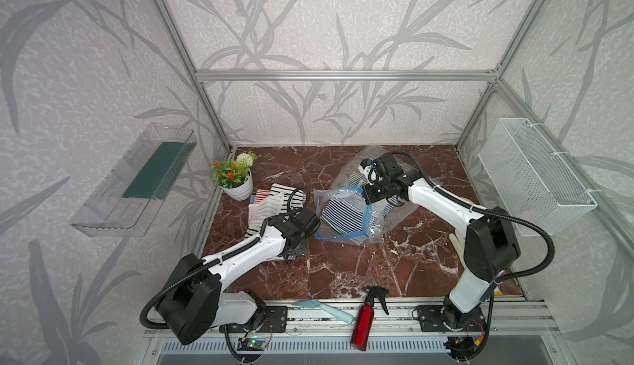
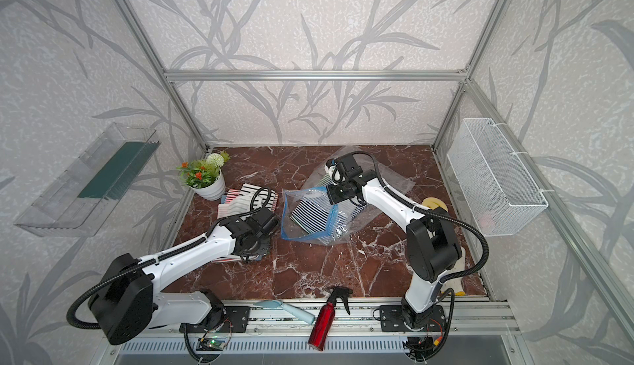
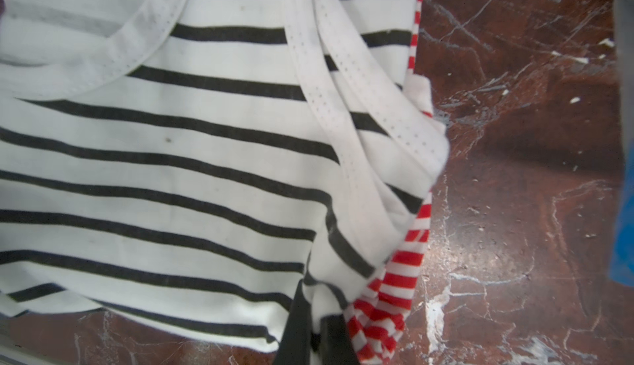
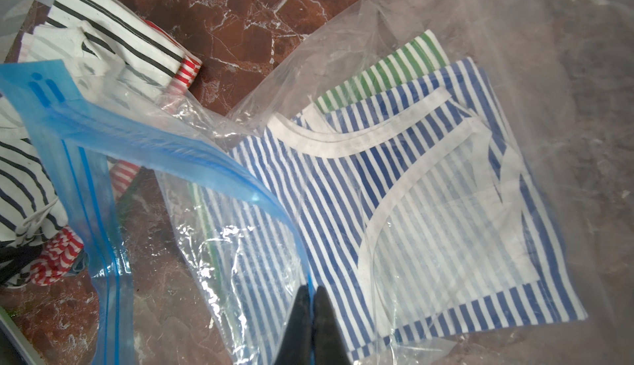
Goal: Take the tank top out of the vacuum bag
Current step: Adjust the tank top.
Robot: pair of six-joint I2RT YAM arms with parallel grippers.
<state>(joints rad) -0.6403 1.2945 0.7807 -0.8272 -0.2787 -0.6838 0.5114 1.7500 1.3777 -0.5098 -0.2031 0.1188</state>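
Bag (image 1: 379, 231): on counter (image 1: 343, 270), toward 1 o'clock | right hand (image 4: 311, 294): clenched on blue zip strip (image 4: 154, 137) | blue-striped tank top (image 4: 343, 192): inside bag | left hand (image 3: 314, 315): clenched on hem of black-striped top (image 3: 171, 174), 9 o'clock of bag

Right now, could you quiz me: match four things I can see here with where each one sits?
1 blue-striped top
2 black-striped top
3 red bottle
4 wire basket

A on the front rail
B inside the bag
C hung on the side wall
D outside the bag, by the flowerpot

Pairs: 1-B, 2-D, 3-A, 4-C
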